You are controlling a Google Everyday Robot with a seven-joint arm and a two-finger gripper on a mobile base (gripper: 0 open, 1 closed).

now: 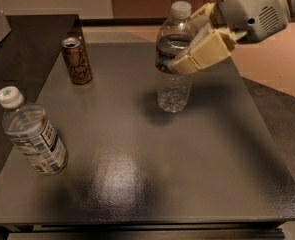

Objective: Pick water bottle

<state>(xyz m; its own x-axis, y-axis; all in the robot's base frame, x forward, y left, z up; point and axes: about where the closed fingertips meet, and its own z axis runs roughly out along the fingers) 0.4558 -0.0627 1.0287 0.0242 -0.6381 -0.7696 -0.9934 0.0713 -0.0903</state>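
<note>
The water bottle (174, 79) is a slim clear ribbed bottle with a white cap and a dark reddish band around its middle. It hangs upright above the dark table (137, 174), its base off the surface with a shadow under it. My gripper (194, 44) comes in from the upper right and is shut on the bottle's upper body at the label band. One tan finger (203, 53) lies across the bottle's front; the other is behind it, near the cap.
A fatter clear bottle (31, 134) with a white-and-blue label and green-marked cap stands at the front left. A brown drink can (77, 60) stands at the back left. A darker counter (27, 44) adjoins the table's left side.
</note>
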